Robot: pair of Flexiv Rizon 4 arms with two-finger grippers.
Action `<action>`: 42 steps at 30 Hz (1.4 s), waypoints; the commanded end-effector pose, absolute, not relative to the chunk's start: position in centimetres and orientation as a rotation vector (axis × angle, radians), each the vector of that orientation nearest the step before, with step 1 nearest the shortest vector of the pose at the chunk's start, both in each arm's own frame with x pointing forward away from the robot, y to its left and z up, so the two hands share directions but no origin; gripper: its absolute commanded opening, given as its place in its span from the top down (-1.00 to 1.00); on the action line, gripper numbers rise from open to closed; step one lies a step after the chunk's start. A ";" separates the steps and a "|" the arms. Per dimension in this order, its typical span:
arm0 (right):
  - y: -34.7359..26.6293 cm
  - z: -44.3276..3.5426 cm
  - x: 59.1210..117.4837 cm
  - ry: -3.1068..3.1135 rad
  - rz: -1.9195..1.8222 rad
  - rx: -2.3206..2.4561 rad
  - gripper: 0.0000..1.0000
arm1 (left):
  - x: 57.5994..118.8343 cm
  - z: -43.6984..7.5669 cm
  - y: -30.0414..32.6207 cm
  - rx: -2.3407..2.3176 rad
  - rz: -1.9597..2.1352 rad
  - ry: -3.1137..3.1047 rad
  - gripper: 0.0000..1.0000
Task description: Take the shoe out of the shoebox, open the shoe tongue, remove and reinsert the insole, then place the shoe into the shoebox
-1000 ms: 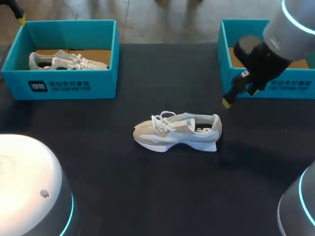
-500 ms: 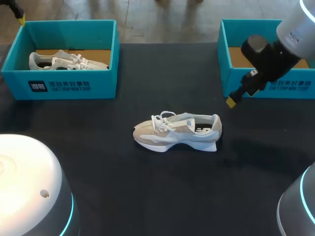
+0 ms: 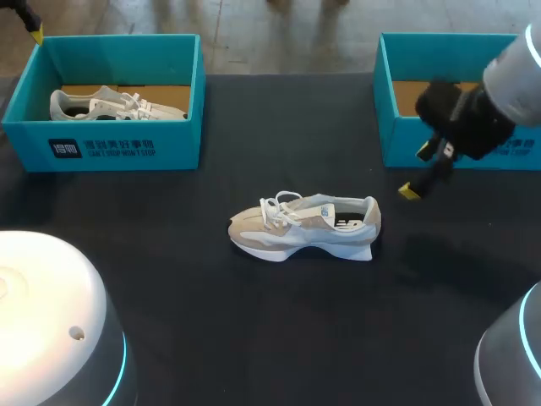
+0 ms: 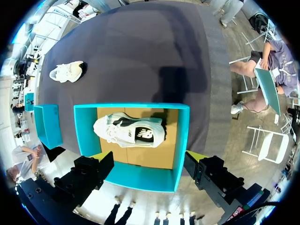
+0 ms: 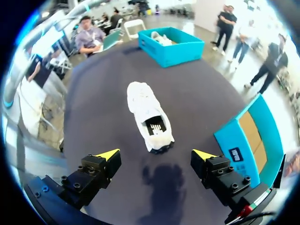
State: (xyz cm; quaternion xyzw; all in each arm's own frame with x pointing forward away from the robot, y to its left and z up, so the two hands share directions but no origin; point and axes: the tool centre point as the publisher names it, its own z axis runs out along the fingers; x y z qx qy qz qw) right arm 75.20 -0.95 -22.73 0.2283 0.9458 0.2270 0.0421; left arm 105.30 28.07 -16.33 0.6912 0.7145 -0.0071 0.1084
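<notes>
A white and beige shoe (image 3: 304,227) lies on its sole in the middle of the black table, toe to the left. In the right wrist view this shoe (image 5: 150,115) is just ahead of my right gripper (image 5: 156,154), heel nearest, fingers wide open with nothing between them. In the head view my right gripper (image 3: 414,188) hangs right of the heel, in front of the right teal shoebox (image 3: 397,144), which shows a bare cardboard floor. My left gripper (image 4: 149,157) stands open high above the left teal shoebox (image 4: 140,107), which holds a second white shoe (image 4: 129,131).
The left shoebox (image 3: 110,144) sits at the table's back left, with its shoe (image 3: 114,105) inside. The two boxes stand apart with dark table (image 3: 211,321) between and in front of them. The round bases of my arms fill the near corners.
My right arm has swung to the right and its gripper has dropped lower, toward the table right of the shoe's heel. The shoe and my left arm have not moved.
</notes>
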 end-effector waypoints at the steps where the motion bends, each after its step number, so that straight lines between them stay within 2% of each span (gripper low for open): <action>1: -2.2 -24.4 75.8 2.842 0.881 0.632 -1.00 | 105.2 -16.3 28.1 2.034 -0.017 2.100 -1.00; 18: -3.2 -25.0 76.6 2.827 0.940 0.592 -1.00 | 105.2 -16.3 28.1 2.034 -0.017 2.100 -1.00; 26: -5.4 -31.2 78.2 2.848 1.031 0.309 -1.00 | 105.2 -16.3 28.1 2.034 -0.017 2.100 -1.00; 42: -11.5 -35.5 79.5 2.700 1.316 0.206 -1.00 | 105.2 -16.3 28.1 2.034 -0.017 2.100 -1.00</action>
